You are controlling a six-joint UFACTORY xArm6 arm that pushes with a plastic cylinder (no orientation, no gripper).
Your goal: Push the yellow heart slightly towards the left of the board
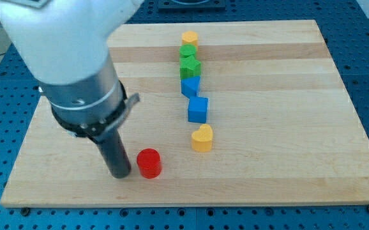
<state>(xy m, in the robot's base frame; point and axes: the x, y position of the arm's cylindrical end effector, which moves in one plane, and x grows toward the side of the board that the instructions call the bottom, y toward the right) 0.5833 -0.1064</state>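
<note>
The yellow heart (202, 138) lies on the wooden board (286, 96), right of centre near the view's bottom. My tip (120, 174) rests on the board at the lower left, well to the left of the heart. A red cylinder (149, 163) stands just right of my tip, between it and the heart. The arm's large body covers the board's upper left.
A column of blocks runs up from the heart: a blue cube (198, 109), a blue block (190, 86), a green block (189, 66), a second green block (188, 51) and a yellow cylinder (189, 39) at the top.
</note>
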